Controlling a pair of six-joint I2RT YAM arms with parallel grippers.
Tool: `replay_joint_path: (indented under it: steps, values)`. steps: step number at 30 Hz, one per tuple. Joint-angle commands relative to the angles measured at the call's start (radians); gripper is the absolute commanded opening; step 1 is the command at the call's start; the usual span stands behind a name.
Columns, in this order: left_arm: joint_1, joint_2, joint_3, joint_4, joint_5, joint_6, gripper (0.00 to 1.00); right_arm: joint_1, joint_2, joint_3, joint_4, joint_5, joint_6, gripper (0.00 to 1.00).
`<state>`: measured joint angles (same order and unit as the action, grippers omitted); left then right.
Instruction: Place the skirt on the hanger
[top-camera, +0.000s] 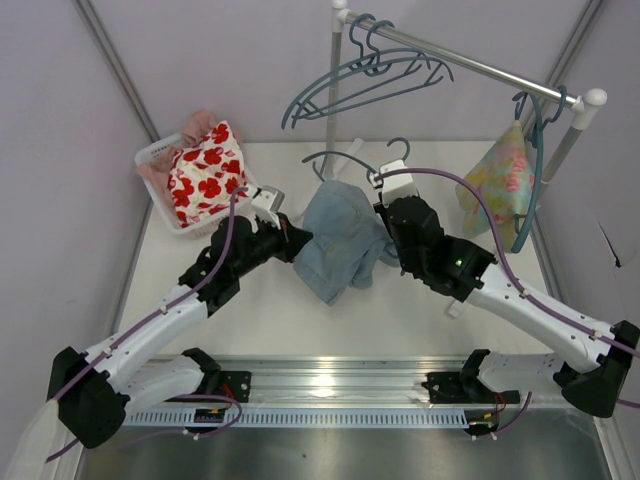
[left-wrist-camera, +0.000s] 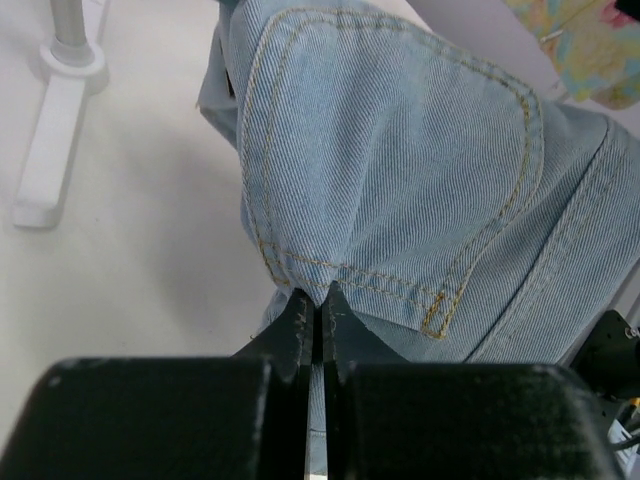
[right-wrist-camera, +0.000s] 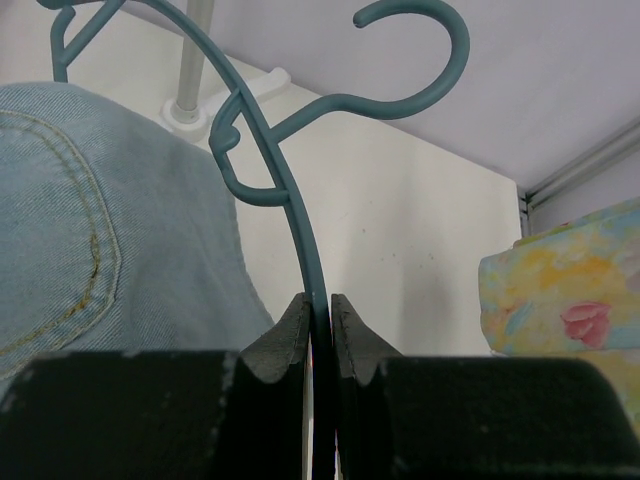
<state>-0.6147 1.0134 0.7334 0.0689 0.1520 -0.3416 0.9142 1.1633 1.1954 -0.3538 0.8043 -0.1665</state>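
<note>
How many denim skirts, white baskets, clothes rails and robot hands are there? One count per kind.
Denim skirt: 1
White basket: 1
Clothes rail: 1
Robot hands: 2, left hand and right hand
Total: 5

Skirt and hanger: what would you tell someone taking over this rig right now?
Left gripper: shut on a stitched edge of the skirt.
Right gripper: shut on one arm of the hanger.
Where: the skirt is held up above the table between the arms, with the hanger at its far edge, hook pointing away.
Done: both things are gripped.
Left: the skirt does not look hung on the hanger yet; probably work the waistband over its arms.
</note>
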Motion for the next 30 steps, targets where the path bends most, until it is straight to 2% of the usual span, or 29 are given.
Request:
replay_joint_path:
  steps: [1, 4, 8, 10, 11, 15, 17, 18, 22, 24, 26, 27, 30]
  values:
    - [-0.013, -0.026, -0.026, 0.005, 0.004, -0.028, 0.00, -0.029, -0.056, 0.056, 0.110, 0.110, 0.010, 0.00]
    - [-0.013, 0.002, -0.019, 0.032, 0.009, -0.025, 0.00, -0.029, -0.092, 0.046, 0.116, -0.029, 0.025, 0.00]
    - [-0.013, 0.073, 0.027, 0.035, 0.014, -0.031, 0.02, -0.028, -0.128, 0.033, 0.138, -0.068, 0.039, 0.00]
    - [-0.013, 0.105, 0.041, 0.035, 0.020, -0.033, 0.18, -0.025, -0.155, 0.014, 0.141, -0.132, 0.016, 0.00]
    - [-0.013, 0.116, 0.063, 0.032, 0.023, -0.030, 0.37, -0.026, -0.165, 0.007, 0.144, -0.145, 0.019, 0.00]
    - [-0.013, 0.158, 0.190, -0.055, 0.000, 0.004, 0.70, -0.023, -0.192, -0.039, 0.156, -0.169, -0.016, 0.00]
    - [-0.013, 0.159, 0.260, -0.113, -0.015, 0.010, 0.75, -0.008, -0.201, -0.074, 0.186, -0.177, -0.103, 0.00]
    - [-0.013, 0.156, 0.303, -0.132, -0.026, 0.013, 0.81, 0.011, -0.203, -0.092, 0.208, -0.145, -0.129, 0.00]
    - [-0.013, 0.146, 0.432, -0.184, -0.009, -0.034, 0.90, 0.025, -0.191, -0.138, 0.286, -0.123, -0.211, 0.00]
    - [-0.013, 0.178, 0.526, -0.202, 0.015, -0.078, 0.90, 0.023, -0.201, -0.158, 0.318, -0.142, -0.252, 0.00]
    - [-0.013, 0.230, 0.582, -0.187, 0.008, -0.193, 0.89, 0.023, -0.212, -0.168, 0.342, -0.155, -0.277, 0.00]
    - [-0.013, 0.250, 0.601, -0.178, -0.008, -0.274, 0.88, 0.023, -0.221, -0.169, 0.386, -0.171, -0.297, 0.00]
    - [-0.017, 0.342, 0.638, -0.147, -0.012, -0.370, 0.85, 0.023, -0.237, -0.172, 0.401, -0.210, -0.324, 0.00]
